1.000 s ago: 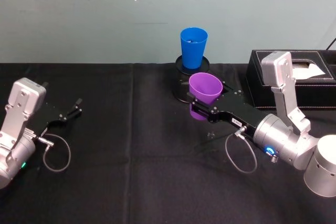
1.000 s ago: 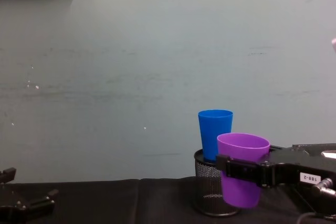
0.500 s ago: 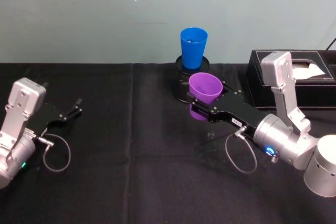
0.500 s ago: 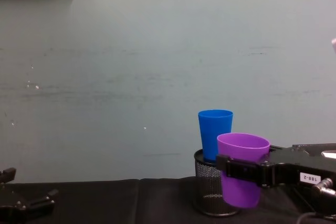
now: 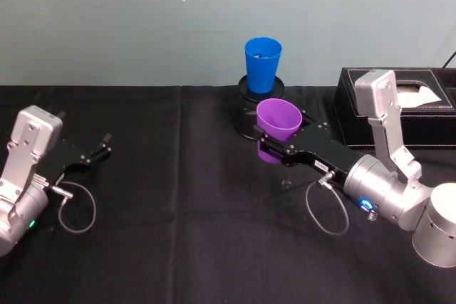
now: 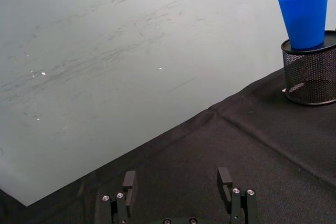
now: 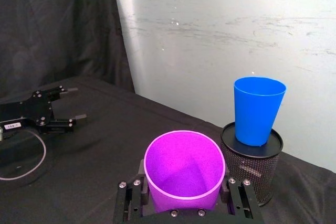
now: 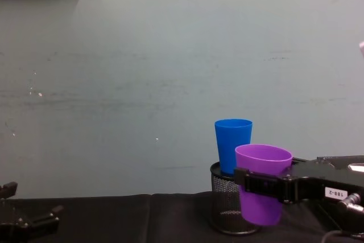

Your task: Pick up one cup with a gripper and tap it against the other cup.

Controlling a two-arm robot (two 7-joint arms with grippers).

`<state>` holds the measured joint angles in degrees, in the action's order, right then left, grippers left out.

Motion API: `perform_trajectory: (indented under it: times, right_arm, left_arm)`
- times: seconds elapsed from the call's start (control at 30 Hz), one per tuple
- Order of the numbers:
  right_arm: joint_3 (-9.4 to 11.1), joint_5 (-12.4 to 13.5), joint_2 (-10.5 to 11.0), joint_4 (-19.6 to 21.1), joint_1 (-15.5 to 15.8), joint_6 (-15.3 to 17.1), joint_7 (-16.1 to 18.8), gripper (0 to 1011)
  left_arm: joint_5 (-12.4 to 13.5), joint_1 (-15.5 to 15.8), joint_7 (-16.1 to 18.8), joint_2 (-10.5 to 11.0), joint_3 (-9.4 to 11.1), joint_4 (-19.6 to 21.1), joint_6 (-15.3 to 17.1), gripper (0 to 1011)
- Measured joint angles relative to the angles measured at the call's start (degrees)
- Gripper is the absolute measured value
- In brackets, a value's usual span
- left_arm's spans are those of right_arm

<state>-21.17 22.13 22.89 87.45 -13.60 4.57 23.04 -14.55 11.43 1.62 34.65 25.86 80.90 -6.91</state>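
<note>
My right gripper (image 5: pixel 273 149) (image 8: pixel 259 185) (image 7: pixel 185 203) is shut on the purple cup (image 5: pixel 276 127) (image 8: pixel 263 180) (image 7: pixel 184 169), holding it upright well above the black cloth. The blue cup (image 5: pixel 262 64) (image 8: pixel 233 145) (image 7: pixel 258 109) (image 6: pixel 306 14) stands upright on top of a black mesh pen holder (image 5: pixel 248 108) (image 8: pixel 226 206) (image 7: pixel 252 167) (image 6: pixel 310 72), just behind the purple cup and a little to its left. The two cups are apart. My left gripper (image 5: pixel 98 148) (image 6: pixel 179 182) (image 8: pixel 28 220) rests open at the far left of the table, holding nothing.
A black tissue box (image 5: pixel 420 108) sits at the back right, close behind my right arm. The table is covered in black cloth (image 5: pixel 178 211), with a pale wall (image 5: pixel 142 19) right behind it. Cables loop beside both wrists.
</note>
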Motion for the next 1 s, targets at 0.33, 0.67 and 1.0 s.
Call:
perform_trajectory:
  times: [0.33,0.67,1.0]
  right_arm:
    - [0.0,0.0,0.0,0.0,0.0,0.0,0.0,737]
    - [0.0,0.0,0.0,0.0,0.0,0.0,0.0,737]
    - [-0.5,0.5,0.0,-1.5,-1.7,1.2,1.4,737]
  left_arm:
    - [0.0,0.0,0.0,0.0,0.0,0.0,0.0,1000]
    - [0.0,0.0,0.0,0.0,0.0,0.0,0.0,1000]
    - [0.0,0.0,0.0,0.0,0.0,0.0,0.0,1000]
